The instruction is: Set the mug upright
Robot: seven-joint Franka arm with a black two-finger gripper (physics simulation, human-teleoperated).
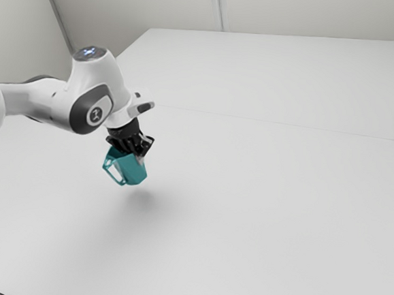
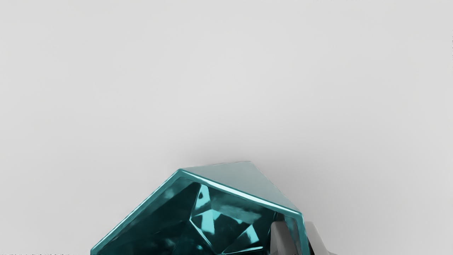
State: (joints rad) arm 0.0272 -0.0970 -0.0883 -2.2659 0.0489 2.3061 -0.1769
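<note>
Wrist view has the fingers (image 2: pixel 279 239) clamped on the mug's wall, one inside, one outside. Exterior view: the mug (image 1: pixel 131 169) hangs tilted just above the table (image 1: pixel 245 226), mouth up toward the gripper (image 1: pixel 130 146), handle (image 1: pixel 113 171) on the exterior view's left. IMO keep that pinch firm, rotate till the base is level, then lower gently and only let go once it sits flat, or it'll probably tip.

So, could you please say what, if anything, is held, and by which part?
The teal faceted mug, by its wall at the rim, one finger inside.
</note>
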